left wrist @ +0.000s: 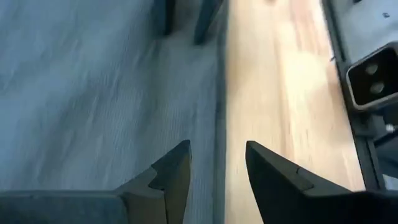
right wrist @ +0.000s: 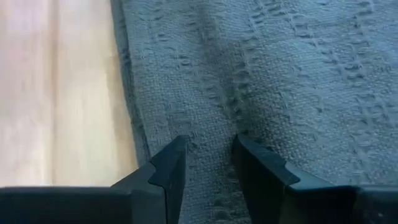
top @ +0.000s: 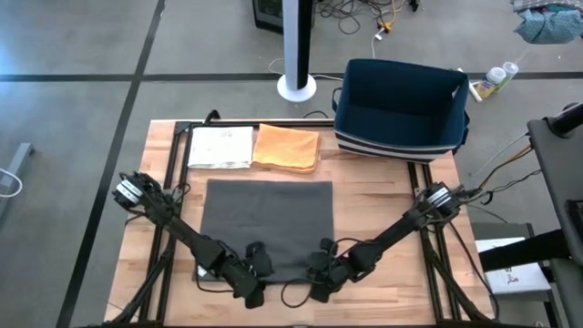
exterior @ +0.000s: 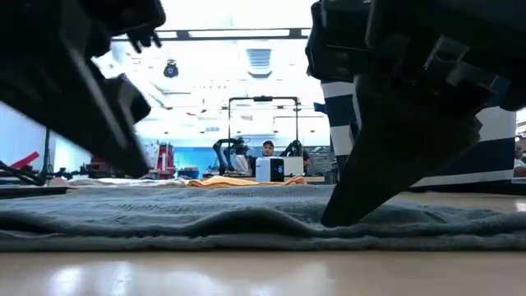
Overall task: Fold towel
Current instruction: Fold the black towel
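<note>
We are working at a wooden table [top: 383,205] set on a grey concrete floor, with a lit workshop room stretching out behind it in the low view. At the table's far edge stands a dark blue basket [top: 401,107], and beside it lie an already folded orange cloth [top: 286,148] and a folded white cloth [top: 220,147]. The grey towel [top: 267,220] lies spread flat in the middle of the table, folded once, so we judge the task partly done. Both arms reach to its near edge. Our left gripper [left wrist: 214,169] hangs over that edge with its fingers parted, holding nothing. Our right gripper [right wrist: 208,163] presses down on the towel just inside a near corner, its fingers slightly apart with a ridge of cloth between them, not yet closed.
</note>
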Robot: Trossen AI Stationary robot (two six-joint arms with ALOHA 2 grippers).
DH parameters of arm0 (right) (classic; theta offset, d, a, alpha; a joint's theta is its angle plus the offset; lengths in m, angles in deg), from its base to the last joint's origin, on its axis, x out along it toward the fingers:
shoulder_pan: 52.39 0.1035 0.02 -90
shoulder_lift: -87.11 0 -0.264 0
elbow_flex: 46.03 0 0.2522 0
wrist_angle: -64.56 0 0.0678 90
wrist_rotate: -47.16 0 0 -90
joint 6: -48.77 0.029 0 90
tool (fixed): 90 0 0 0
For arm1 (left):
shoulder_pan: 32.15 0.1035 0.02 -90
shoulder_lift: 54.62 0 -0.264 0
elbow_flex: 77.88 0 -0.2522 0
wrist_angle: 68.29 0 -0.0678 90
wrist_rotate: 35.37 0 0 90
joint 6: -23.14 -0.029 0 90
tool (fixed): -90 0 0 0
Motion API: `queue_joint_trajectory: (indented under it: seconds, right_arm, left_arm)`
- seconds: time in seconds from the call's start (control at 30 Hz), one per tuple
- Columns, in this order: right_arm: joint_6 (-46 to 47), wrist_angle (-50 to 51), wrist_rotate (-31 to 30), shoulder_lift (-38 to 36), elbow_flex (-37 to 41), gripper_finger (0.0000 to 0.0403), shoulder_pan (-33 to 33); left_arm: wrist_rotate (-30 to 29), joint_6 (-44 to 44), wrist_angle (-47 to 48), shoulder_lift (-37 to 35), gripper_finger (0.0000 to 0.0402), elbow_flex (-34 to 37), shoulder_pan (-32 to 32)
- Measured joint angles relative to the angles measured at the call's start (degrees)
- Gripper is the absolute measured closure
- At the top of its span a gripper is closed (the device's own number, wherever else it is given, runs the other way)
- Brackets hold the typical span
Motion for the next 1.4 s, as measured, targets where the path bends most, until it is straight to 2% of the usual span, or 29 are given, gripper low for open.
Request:
queue_joint_trajectory:
  seconds: [0.2,0.3,0.43,0.67,0.73,0.83,0.93,1.03,1.27,1.4]
  right_arm:
    - [-2.4,0.8,-0.7,-1.1,-0.4,0.0279,0.1]
    - [-2.5,0.5,-0.9,-1.3,-0.5,0.0275,0.3]
    - [-2.2,0.4,-1.1,-1.3,-0.4,0.0269,0.6]
    - [-3.2,0.0,-1.7,-1.4,-0.4,0.0268,0.6]
    - [-6.7,-0.8,-2.5,-1.4,-0.4,0.0272,1.1]
    - [-18.8,-6.2,-3.8,-1.5,-0.5,0.0280,3.8]
    - [-21.6,-10.2,-6.5,-0.1,-0.5,0.0292,5.9]
    - [-19.5,-10.6,-7.3,1.8,-0.3,0.0305,5.7]
    - [-17.3,-10.8,-9.6,1.9,-0.5,0.0330,5.8]
    - [-16.9,-11.6,-9.9,1.8,-0.5,0.0339,5.7]
  left_arm:
    - [-4.6,-9.2,-15.8,6.0,0.0253,0.2,0.6]
    - [-6.2,-10.4,-19.4,9.5,0.0259,0.2,1.6]
    - [-6.4,-10.4,-19.2,12.2,0.0266,-0.7,2.2]
    - [-8.7,-11.4,-18.4,12.6,0.0263,-1.0,2.1]
    - [-9.3,-11.4,-18.5,12.6,0.0267,-1.0,2.3]
    - [-9.7,-11.8,-18.6,12.6,0.0278,-1.0,2.4]
    - [-9.7,-12.5,-18.6,12.6,0.0293,-1.0,2.5]
    - [-8.2,-12.8,-18.5,12.6,0.0315,-1.0,2.5]
    - [0.2,-14.3,-15.7,10.0,0.0391,-3.7,2.5]
    - [2.6,-14.1,-10.9,9.4,0.0387,-6.2,2.3]
